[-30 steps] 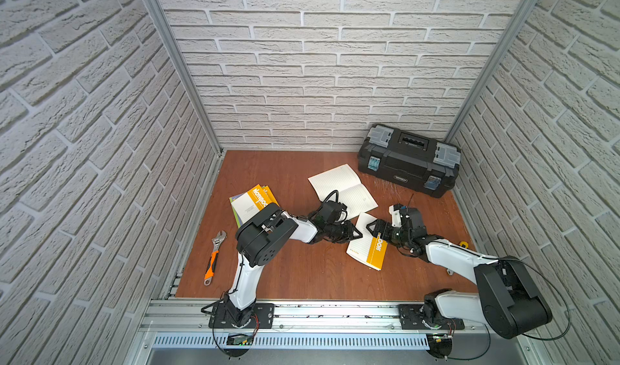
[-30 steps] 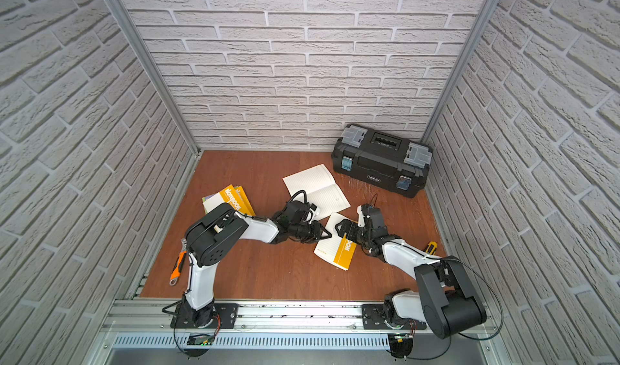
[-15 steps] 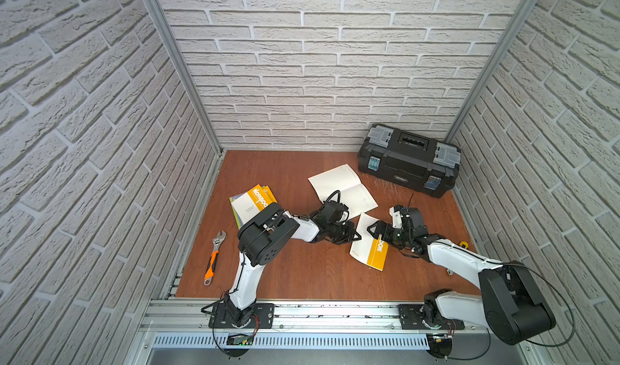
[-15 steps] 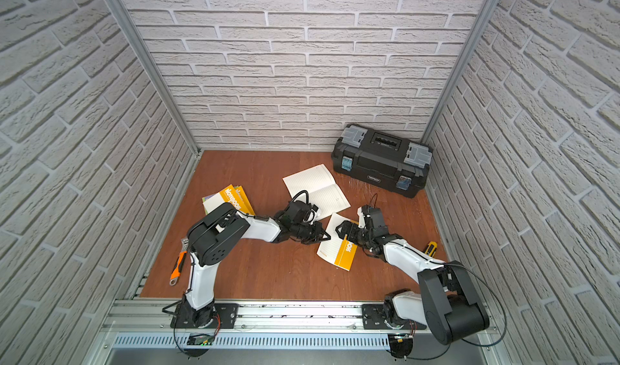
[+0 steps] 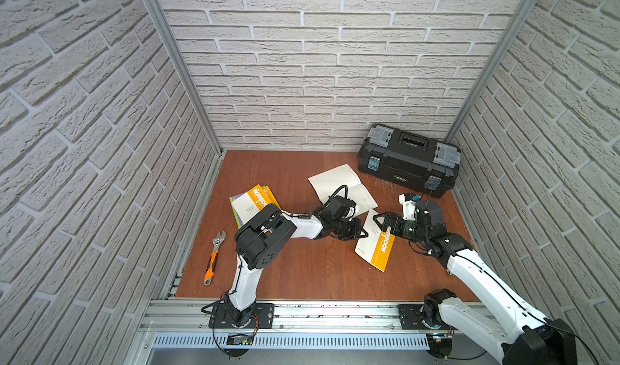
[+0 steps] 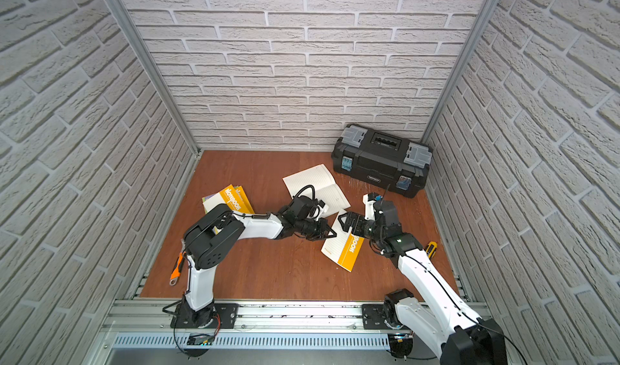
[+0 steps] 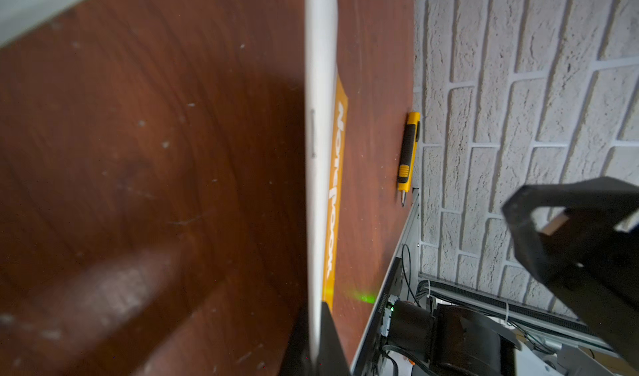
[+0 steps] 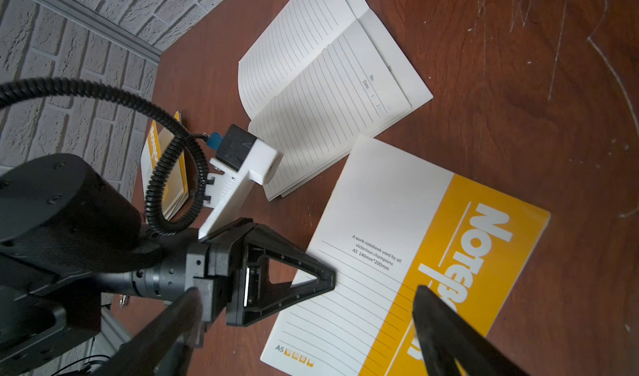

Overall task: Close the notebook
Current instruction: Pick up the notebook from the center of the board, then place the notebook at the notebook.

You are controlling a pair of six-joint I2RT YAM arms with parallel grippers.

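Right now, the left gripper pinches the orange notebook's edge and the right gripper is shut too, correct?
Not quite. The left gripper does pinch the orange notebook by its edge, but the right gripper is open, jaws wide apart in the right wrist view.

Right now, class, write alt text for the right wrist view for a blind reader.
The left gripper is shut on the edge of a closed notebook held up off the table. An open notebook lies nearby, and the right gripper stands open over the closed one.
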